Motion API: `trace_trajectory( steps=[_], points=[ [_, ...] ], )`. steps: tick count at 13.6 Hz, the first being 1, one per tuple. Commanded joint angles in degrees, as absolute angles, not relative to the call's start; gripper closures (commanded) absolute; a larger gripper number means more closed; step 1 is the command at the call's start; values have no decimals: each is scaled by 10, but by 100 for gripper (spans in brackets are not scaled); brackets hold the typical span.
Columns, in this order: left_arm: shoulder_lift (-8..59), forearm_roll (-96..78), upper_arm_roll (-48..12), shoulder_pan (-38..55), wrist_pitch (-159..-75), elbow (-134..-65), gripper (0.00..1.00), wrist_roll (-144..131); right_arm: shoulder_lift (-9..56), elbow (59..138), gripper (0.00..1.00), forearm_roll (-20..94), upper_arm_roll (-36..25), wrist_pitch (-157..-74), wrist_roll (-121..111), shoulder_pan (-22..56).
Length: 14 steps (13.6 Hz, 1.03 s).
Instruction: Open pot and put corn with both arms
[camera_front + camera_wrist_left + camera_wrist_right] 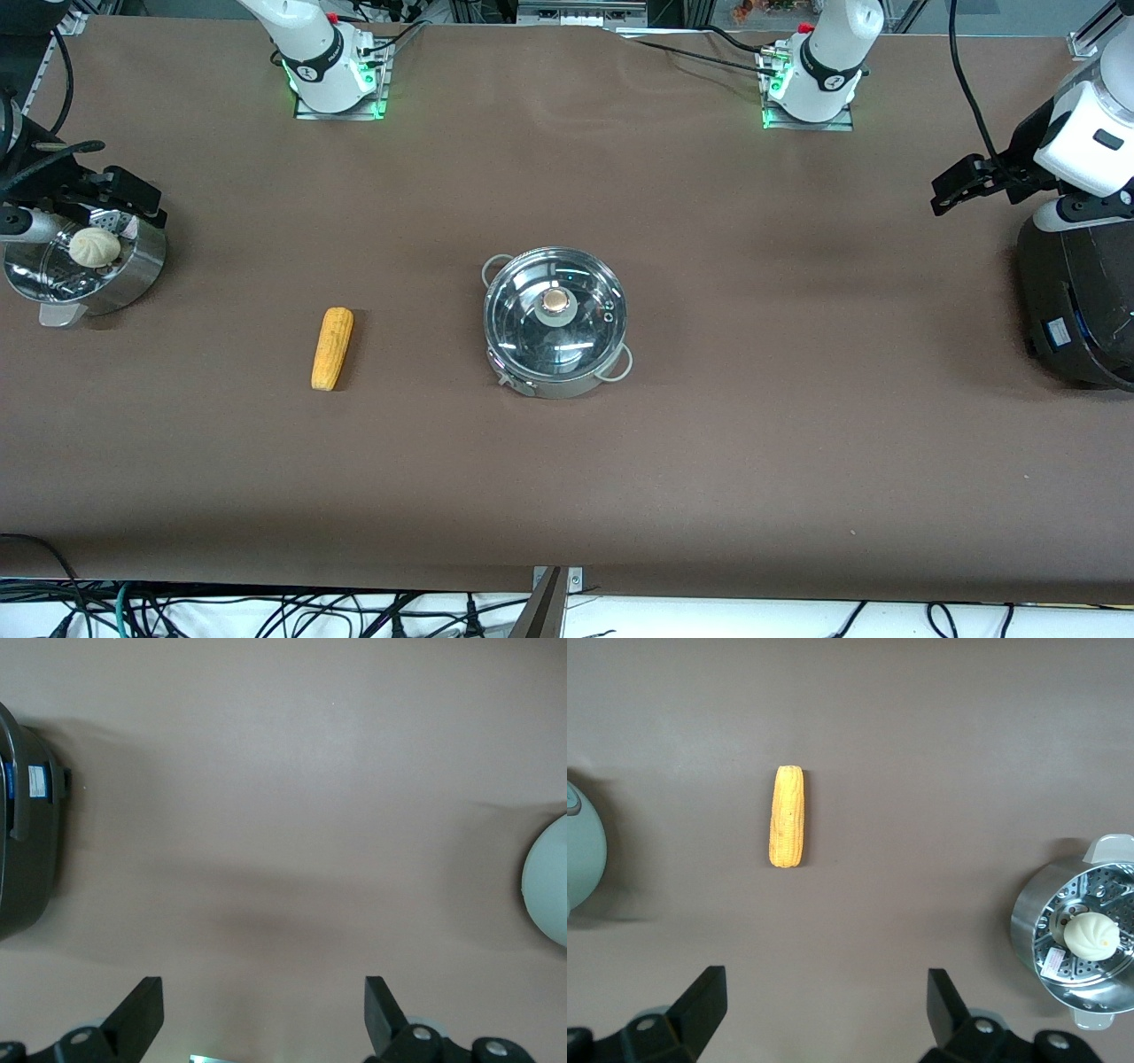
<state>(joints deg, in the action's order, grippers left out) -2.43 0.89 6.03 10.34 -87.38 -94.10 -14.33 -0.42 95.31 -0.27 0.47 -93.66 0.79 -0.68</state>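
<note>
— What sits along the table, from the right arm's end?
— The steamer basket [84, 266] with its bun [95, 246] under the right gripper [824, 1014], fingers apart. Then the corn [332, 348] lying flat, and mid-table the pot [555, 322], lid [554, 310] on.
— And the left arm's end?
— The left gripper [264, 1019], spread open, hangs beside the black cooker [1076, 306].

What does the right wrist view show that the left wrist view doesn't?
Right wrist only: the corn lying on the table, the steamer basket holding a white bun, and the open right gripper.
Left wrist only: the black cooker and the open left gripper.
Both: the brown table and an edge of the lidded pot.
</note>
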Motion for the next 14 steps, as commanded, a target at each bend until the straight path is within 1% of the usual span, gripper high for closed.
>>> trace_trajectory(
  steps=[1,11,13,14],
  points=[
    [-22,14,55,98,-867,-933,0,-139,4,940,0,4,10,-927,9,-12],
    [-18,3,54,92,-874,-937,0,-95,4,941,0,5,10,-926,8,-12],
    [-12,-13,41,93,-882,-941,0,-95,4,942,0,6,11,-898,11,-12],
    [-11,-13,36,93,-882,-951,0,-96,3,944,0,6,11,-898,11,-12]
  ],
)
